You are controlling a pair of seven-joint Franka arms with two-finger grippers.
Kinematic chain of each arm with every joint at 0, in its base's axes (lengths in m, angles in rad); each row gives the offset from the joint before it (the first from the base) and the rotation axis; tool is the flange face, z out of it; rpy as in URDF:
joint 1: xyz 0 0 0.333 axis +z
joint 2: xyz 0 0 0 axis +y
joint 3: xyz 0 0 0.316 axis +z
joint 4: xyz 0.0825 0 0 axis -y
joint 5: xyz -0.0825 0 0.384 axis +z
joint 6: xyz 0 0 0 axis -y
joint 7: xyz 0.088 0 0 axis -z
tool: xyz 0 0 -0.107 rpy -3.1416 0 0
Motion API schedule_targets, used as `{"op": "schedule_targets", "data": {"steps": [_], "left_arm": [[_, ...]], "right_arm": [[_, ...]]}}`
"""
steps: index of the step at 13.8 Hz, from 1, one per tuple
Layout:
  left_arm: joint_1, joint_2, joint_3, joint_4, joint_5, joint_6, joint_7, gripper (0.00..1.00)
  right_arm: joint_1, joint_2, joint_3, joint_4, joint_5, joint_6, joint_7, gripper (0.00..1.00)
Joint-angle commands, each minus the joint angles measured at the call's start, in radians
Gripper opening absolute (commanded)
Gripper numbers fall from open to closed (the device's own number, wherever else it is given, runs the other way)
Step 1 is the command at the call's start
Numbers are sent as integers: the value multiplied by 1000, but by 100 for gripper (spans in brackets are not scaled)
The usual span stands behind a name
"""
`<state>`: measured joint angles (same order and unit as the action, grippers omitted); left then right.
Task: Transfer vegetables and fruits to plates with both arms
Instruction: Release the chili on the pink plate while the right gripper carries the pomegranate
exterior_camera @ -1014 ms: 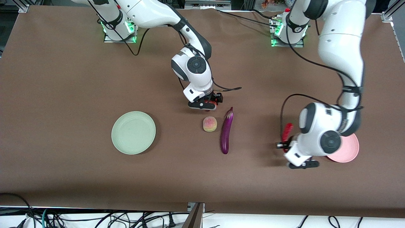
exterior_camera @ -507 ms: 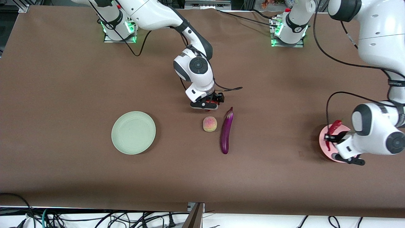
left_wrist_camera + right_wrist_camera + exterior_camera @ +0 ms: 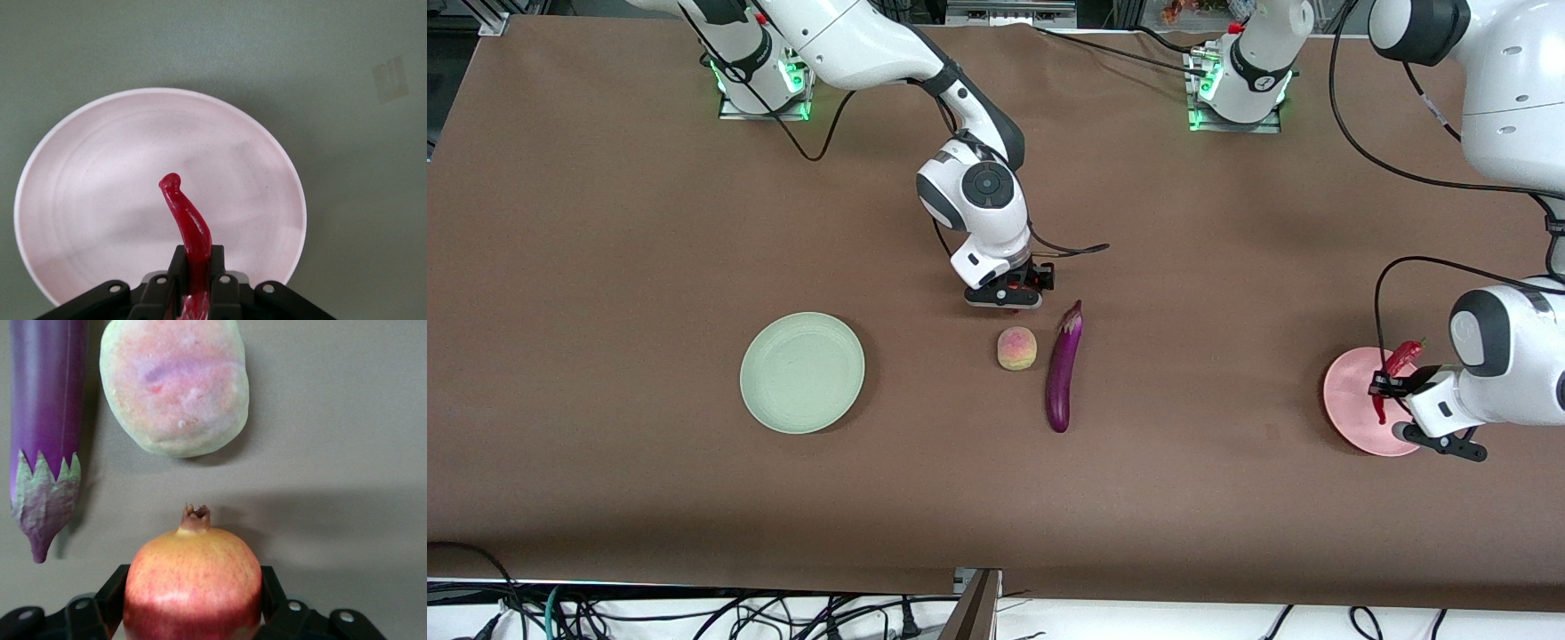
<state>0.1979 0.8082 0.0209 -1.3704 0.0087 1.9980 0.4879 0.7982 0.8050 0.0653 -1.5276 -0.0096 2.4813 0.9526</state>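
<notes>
My left gripper (image 3: 1384, 388) is shut on the red chili pepper (image 3: 1402, 356), which hangs over the pale pink plate (image 3: 1352, 418). In the left wrist view the chili (image 3: 189, 223) sticks out from between the fingers above the pink plate (image 3: 100, 200). My right gripper (image 3: 1009, 299) is down at the table, shut on the red-orange fruit (image 3: 193, 587), with a finger (image 3: 115, 588) against each side. The pale peach-like fruit (image 3: 1016, 348) and the purple eggplant (image 3: 1064, 369) lie just nearer the front camera. The mint green plate (image 3: 802, 372) holds nothing.
The peach-like fruit (image 3: 175, 387) and the eggplant's stem end (image 3: 43, 497) lie close in front of the right gripper. A black cable (image 3: 1072, 249) trails on the brown tabletop beside the right wrist.
My left arm carried the chili from beside the pink plate to over it. My right gripper stayed in place and closed its fingers onto the red-orange fruit.
</notes>
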Motion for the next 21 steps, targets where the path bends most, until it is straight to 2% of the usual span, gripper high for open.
{"op": "schedule_targets", "data": {"steps": [1, 4, 6, 8, 9, 10, 11, 14, 16, 18, 21], "left_arm": [[5, 8, -7, -10, 30, 50, 24, 0], [9, 23, -7, -9, 30, 70, 26, 0], [9, 31, -7, -4, 27, 71, 25, 0], [9, 35, -7, -3, 30, 71, 26, 31], [8, 42, -7, 1, 30, 71, 26, 52], [9, 42, -7, 2, 24, 71, 26, 84], [9, 39, -7, 5, 19, 70, 20, 100], [0, 5, -15, 28, 13, 50, 3, 100], [-21, -10, -38, 50, -21, -33, -63, 100], [-61, -20, -73, 68, -44, -90, -164, 100], [-112, -18, -157, 54, -99, -107, -436, 100]], "right_arm": [[12, 16, -9, 20, -13, 11, 15, 37], [6, -27, -9, 20, -10, -22, 6, 35], [-7, -120, -27, 23, -9, -190, -15, 35], [-65, -188, -35, 23, -4, -290, -73, 35], [-103, -201, -35, 23, -4, -332, -133, 35], [-149, -216, -35, 23, -1, -355, -206, 35], [-198, -224, -33, 23, 0, -372, -271, 35], [-308, -230, -35, 23, 2, -377, -381, 35], [-387, -228, -41, 17, 2, -378, -503, 35], [-479, -216, -41, 11, 2, -378, -590, 35], [-560, -172, -41, 9, 4, -377, -658, 35]]}}
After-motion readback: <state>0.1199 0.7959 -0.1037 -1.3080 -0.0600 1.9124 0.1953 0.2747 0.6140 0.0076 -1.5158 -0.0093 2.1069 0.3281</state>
